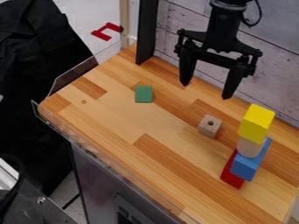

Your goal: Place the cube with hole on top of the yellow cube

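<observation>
The gripper (206, 90) is held above the far side of the counter (125, 120), its fingers spread well apart with nothing clamped between them. The wooden cube with a hole (208, 130) is set directly on the counter, hole facing up, near the stack. The yellow cube (254, 127) is carried at the top of that stack, on a pale round block (249, 148); beneath, a blue block (246, 166) is seemingly laid across a red block (231, 177). A green block (144, 94) is seen well apart, toward the left.
</observation>
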